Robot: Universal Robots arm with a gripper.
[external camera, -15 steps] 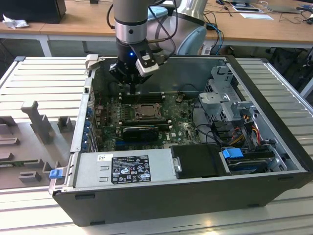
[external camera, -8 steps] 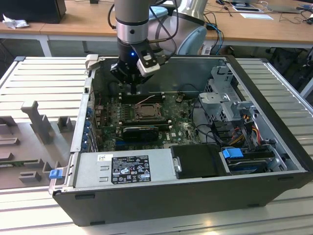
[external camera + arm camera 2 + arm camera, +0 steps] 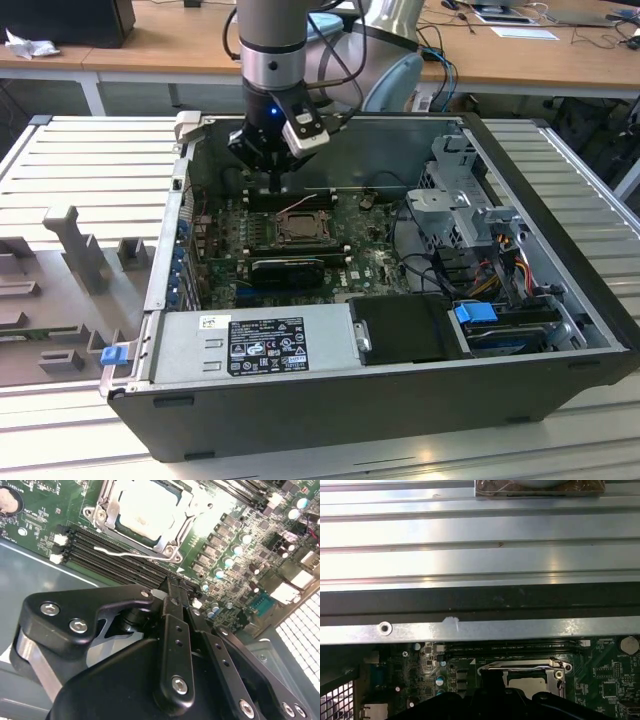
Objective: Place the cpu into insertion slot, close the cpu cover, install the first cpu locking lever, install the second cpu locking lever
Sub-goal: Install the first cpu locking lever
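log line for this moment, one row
gripper: shut, empty, above memory slots | cpu: seated in insertion slot | cpu cover: closed | locking lever: lying beside socket

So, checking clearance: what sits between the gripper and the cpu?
In the second wrist view, black memory slots and a thin wire lever lie between the gripper and the cpu.

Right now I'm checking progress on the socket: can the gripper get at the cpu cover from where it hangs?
Probably yes: the gripper hangs just beside the cpu cover, inside the open case, with only memory slots and the thin wire lever between them.
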